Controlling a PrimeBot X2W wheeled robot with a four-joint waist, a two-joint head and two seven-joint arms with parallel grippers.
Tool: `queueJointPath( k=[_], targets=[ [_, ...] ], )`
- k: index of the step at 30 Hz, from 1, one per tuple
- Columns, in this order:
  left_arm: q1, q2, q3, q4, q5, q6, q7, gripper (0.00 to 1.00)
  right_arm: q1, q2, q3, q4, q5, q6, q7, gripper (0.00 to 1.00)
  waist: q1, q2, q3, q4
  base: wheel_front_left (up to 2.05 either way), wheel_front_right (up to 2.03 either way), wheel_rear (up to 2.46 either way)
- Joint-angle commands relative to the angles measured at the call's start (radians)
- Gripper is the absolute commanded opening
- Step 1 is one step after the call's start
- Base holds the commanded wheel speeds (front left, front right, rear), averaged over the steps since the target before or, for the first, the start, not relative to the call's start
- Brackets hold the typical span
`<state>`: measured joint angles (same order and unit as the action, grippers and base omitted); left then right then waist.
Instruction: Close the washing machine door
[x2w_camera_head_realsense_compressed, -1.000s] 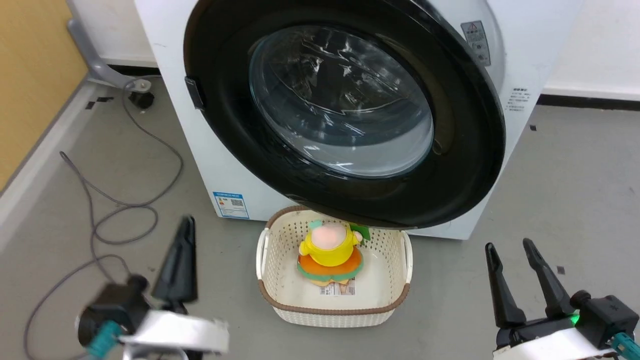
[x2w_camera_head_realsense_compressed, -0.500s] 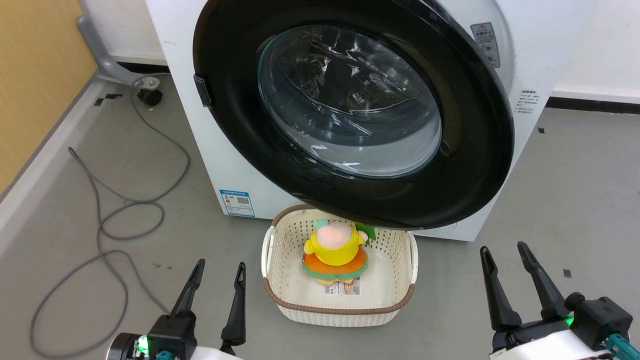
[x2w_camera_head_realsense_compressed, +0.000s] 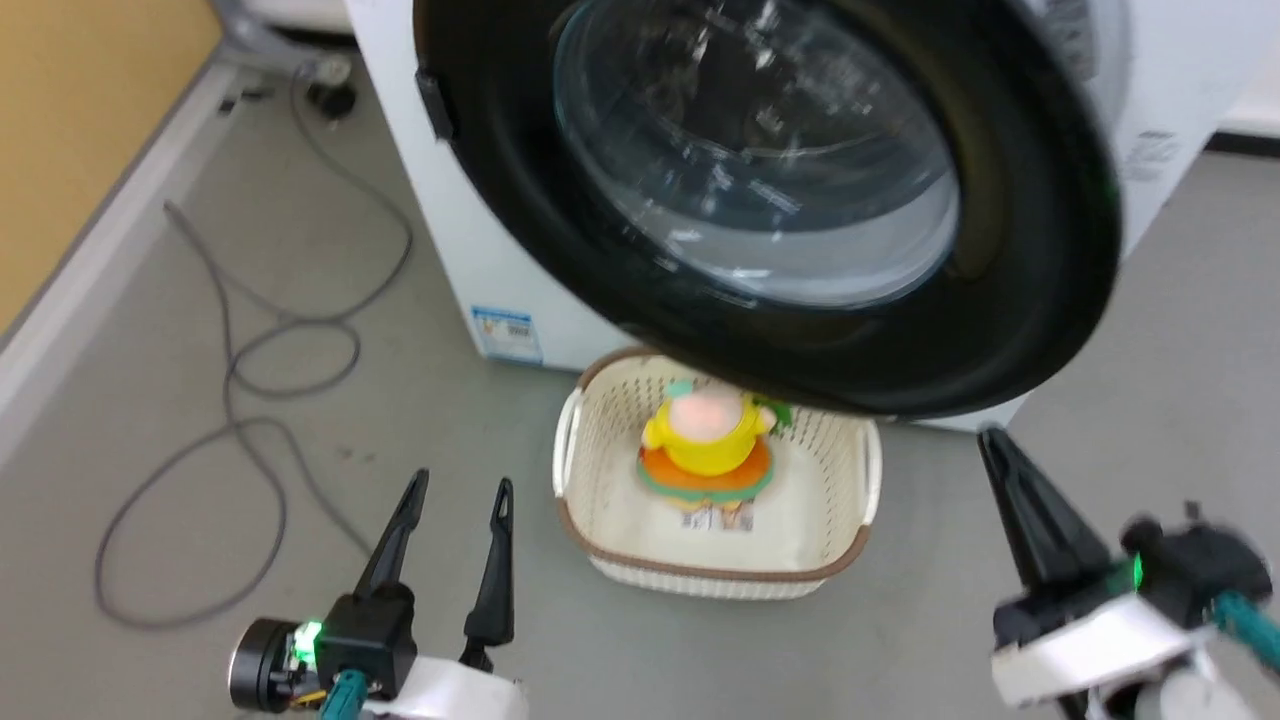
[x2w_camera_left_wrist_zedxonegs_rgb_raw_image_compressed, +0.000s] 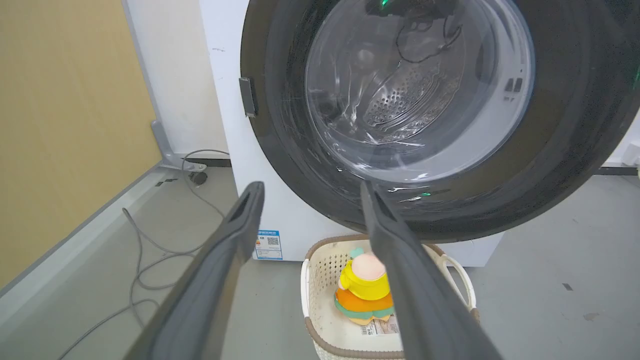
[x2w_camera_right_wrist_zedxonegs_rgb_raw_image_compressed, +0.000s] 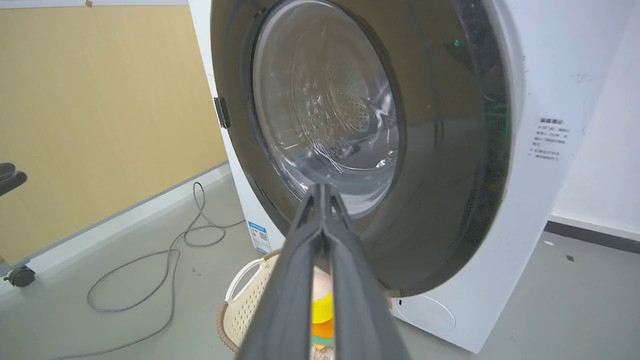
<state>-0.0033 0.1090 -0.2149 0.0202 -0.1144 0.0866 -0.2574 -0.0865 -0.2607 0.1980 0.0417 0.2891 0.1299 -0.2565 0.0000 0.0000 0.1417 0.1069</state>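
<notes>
The head view is blurred, and its top edge cuts off the upper part of the washing machine door (x2w_camera_head_realsense_compressed: 770, 190). The door's lower rim hides the back of the basket (x2w_camera_head_realsense_compressed: 720, 583) and part of the toy (x2w_camera_head_realsense_compressed: 708, 440) inside it. The drum shows clearly through the glass in the left wrist view. The right claw (x2w_camera_head_realsense_compressed: 988, 440) is smeared by motion.

The door hangs on the front of the washing machine (x2w_camera_head_realsense_compressed: 490, 260), swung out on its latch (x2w_camera_head_realsense_compressed: 432, 103) side so that it overhangs the basket. It lies ahead of and above both claws. The left claw (x2w_camera_head_realsense_compressed: 461, 482) sits low on the left, well short of the door, its fingers spread wide and holding nothing. The right claw's fingers are pressed together with nothing between them. Their tip points up just below the door's lower right rim, and I cannot tell whether it touches.

The door is a broad glossy black ring around a bulging bowl of clear glass. The machine is a smooth white box with a small blue label (x2w_camera_head_realsense_compressed: 507, 333). The basket is cream, perforated, with a brown rim. A thin grey cable (x2w_camera_head_realsense_compressed: 232, 365) loops over the floor.
</notes>
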Motion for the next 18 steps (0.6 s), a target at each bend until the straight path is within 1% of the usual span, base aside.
queueJointPath(
  k=[1,5,9,11,14,18],
  targets=[
    [-0.021,-0.004,0.002,-0.005,0.01,-0.003,-0.004,1.0,-0.053,-0.036,0.023,0.009,0.011,0.001,0.005,0.0,0.0,0.0,0.043,0.025,0.0,0.0,0.0],
    [-0.045,-0.018,-0.002,-0.01,0.016,-0.012,-0.004,1.0,-0.188,-0.131,0.075,0.064,0.049,0.001,0.032,0.0,0.0,0.0,0.09,0.046,0.0,0.0,0.0],
    [-0.071,-0.028,-0.005,-0.014,0.022,-0.018,-0.004,1.0,-0.303,-0.195,0.084,0.145,0.115,0.001,0.067,0.0,0.0,0.0,0.129,0.068,0.0,0.0,0.0],
    [-0.08,-0.037,0.0,-0.016,-0.001,-0.023,-0.004,1.0,-0.347,-0.226,0.091,0.187,0.131,0.001,0.079,0.0,0.0,0.0,0.145,0.079,0.0,0.0,0.0],
    [-0.096,-0.044,-0.004,-0.023,-0.005,-0.028,-0.004,1.0,-0.409,-0.246,0.072,0.254,0.182,0.001,0.089,0.0,0.0,0.0,0.167,0.093,0.0,0.0,0.0],
    [-0.113,-0.049,-0.006,-0.033,0.005,-0.025,-0.004,1.0,-0.484,-0.273,0.064,0.325,0.197,0.001,0.095,0.0,0.0,0.0,0.193,0.104,0.0,0.0,0.0]
  ],
)
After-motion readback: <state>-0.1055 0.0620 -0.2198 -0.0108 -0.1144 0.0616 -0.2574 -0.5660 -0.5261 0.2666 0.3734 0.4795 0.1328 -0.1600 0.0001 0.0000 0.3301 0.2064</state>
